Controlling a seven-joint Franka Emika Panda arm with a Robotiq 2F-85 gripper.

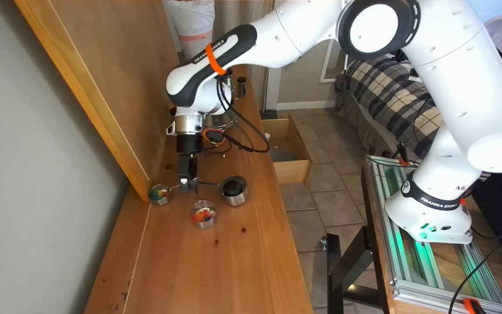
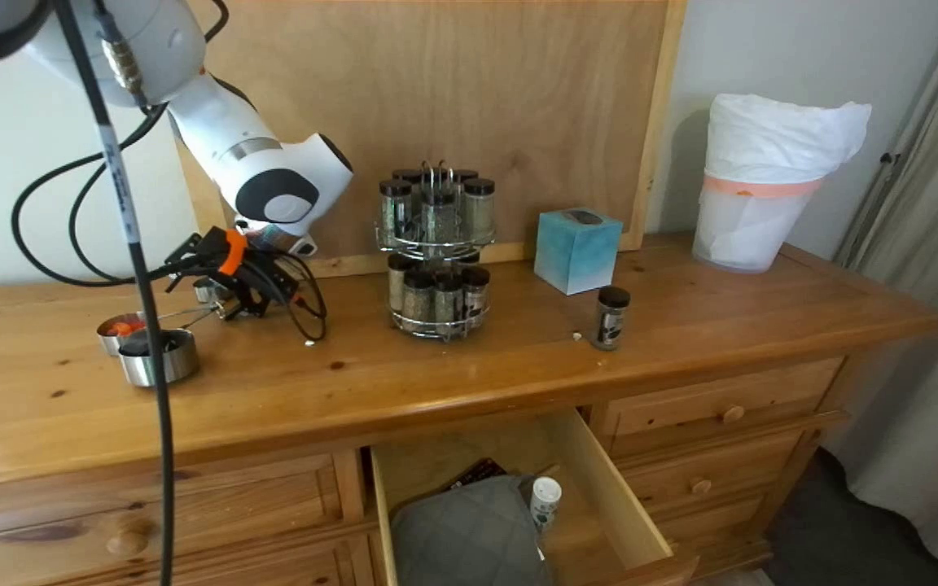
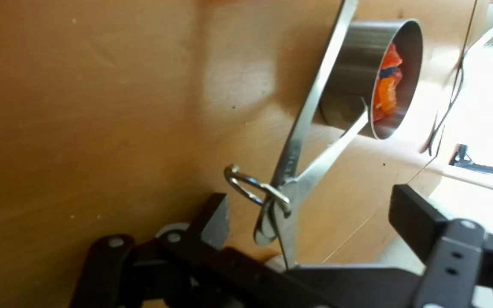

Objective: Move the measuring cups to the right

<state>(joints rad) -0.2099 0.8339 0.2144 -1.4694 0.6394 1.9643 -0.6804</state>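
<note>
White along the arm (image 1: 277, 35), arches over the wooden dresser top (image 1: 216, 274) and points downward at the wrist (image 1: 188, 124). Holds the gripper (image 3: 313, 209) spread, with the joined handles (image 3: 298, 132) between its fingers (image 3: 417, 222) and the measuring cups (image 1: 204, 224) near, on that top.

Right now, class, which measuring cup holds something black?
The measuring cup nearest the open drawer; the middle cup holds mostly orange-red pieces, the third cup multicoloured ones.
</note>
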